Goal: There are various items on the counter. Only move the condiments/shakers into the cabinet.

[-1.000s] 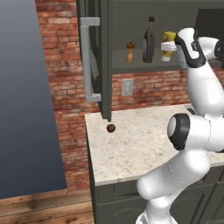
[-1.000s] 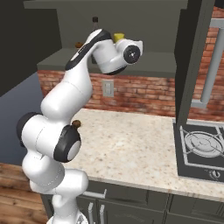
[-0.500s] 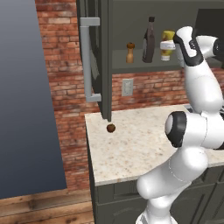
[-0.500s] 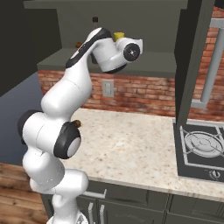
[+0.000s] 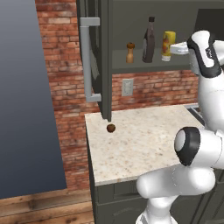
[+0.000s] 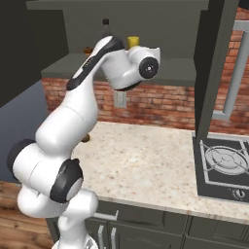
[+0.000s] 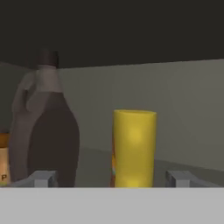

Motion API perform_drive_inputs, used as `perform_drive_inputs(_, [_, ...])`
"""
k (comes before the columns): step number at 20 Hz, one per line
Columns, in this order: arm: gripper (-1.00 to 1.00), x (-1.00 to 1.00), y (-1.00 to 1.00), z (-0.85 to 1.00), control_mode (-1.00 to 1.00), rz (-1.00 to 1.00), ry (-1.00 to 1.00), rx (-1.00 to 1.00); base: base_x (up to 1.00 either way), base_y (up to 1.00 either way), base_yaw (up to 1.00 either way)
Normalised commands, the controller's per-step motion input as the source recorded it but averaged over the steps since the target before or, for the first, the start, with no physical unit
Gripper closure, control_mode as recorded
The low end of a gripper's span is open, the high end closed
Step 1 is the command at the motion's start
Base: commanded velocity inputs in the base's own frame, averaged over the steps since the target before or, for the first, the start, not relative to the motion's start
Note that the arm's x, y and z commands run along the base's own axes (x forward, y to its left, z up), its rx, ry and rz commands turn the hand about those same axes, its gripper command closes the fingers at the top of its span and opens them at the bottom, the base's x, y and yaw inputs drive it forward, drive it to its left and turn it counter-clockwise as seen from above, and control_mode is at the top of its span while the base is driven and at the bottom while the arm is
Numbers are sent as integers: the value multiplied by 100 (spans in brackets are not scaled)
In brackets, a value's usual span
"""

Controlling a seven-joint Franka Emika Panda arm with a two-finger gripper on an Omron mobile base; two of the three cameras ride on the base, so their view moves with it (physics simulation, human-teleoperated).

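Fingers (image 7: 111, 179) spread wide, holding nothing; yellow squeeze bottle (image 7: 133, 148) stands upright between them.

A red brick wall (image 5: 65, 52) is seen behind; a wall outlet (image 5: 127, 87) is mounted there, and a stovetop (image 6: 224, 168) is set right.

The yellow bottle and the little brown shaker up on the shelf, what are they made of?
The yellow squeeze bottle looks like smooth plastic: an even bright colour with a soft sheen, though that is a guess. The small shaker looks like wood: warm brown and turned like a mill, but too small to see any grain.
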Motion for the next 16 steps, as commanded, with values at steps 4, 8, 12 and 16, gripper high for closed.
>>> perform_drive_inputs(4, [-100,-100,0,0,-100,0,-13,0,0,0,0])
perform_drive_inputs(8, [-100,-100,8,-13,-100,-3,-13,0,0,0,0])
perform_drive_inputs(12, [-100,-100,51,-72,-100,-7,-8,-1,0,0,0])
perform_drive_inputs(16, [-100,-100,89,-100,-100,-3,-3,-14,0,0,0])
